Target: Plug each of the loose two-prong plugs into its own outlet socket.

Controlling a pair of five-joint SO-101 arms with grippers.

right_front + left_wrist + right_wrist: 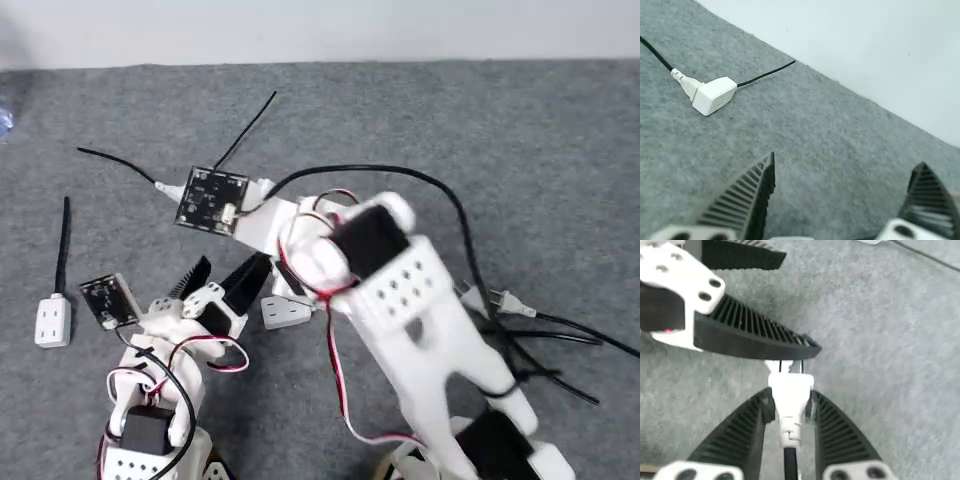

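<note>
My right gripper [790, 396] is shut on a white two-prong plug [789, 388], whose black cable runs back between the fingers. The prongs point at a ribbed black finger [755, 335] of the other arm just ahead. My left gripper [847, 165] hangs open over bare grey carpet, also seen in the high view as the left gripper [222, 272]. A white outlet socket [715, 95] with a black cable lies farther off. Another white socket [285, 312] lies by the two grippers, and a third socket [52, 320] lies at the far left. A loose white plug [503, 300] lies at the right.
Grey carpet [480, 120] covers the table. Black cables [450, 200] arc over it and bunch at the right near the right arm's base [500, 430]. A pale wall [865, 45] borders the far edge.
</note>
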